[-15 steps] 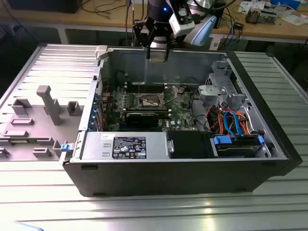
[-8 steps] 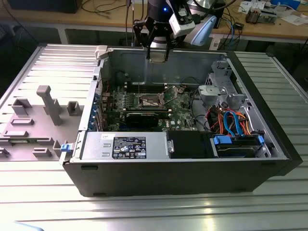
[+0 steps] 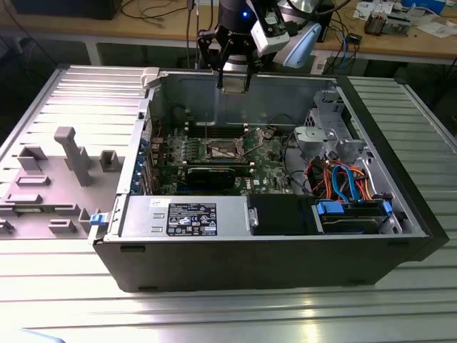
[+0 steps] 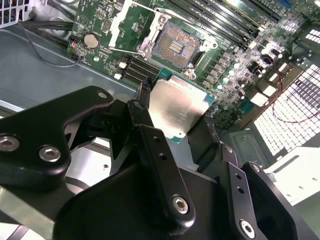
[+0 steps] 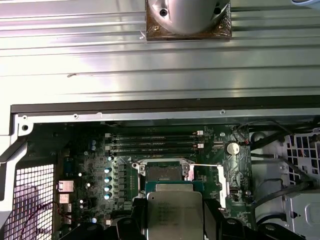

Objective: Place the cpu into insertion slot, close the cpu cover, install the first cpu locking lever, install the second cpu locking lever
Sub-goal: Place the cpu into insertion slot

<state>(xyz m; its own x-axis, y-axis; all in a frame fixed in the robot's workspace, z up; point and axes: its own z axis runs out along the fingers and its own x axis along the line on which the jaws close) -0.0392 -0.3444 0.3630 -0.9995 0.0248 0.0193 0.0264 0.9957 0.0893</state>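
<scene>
Silver-topped cpu (image 4: 176, 107) pinched flat in the gripper (image 4: 175, 117).
We see the insertion slot (image 4: 175, 47) bare, below and just beyond the chip's far edge.

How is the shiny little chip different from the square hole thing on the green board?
The cpu has a smooth silver-grey top; the insertion slot has a dark centre inside a silver rim. The cpu is gripped in the pincer, up above the board; the insertion slot sits fixed on the green board. The cpu is a solid plate; the insertion slot is open and empty. Both are square.
</scene>
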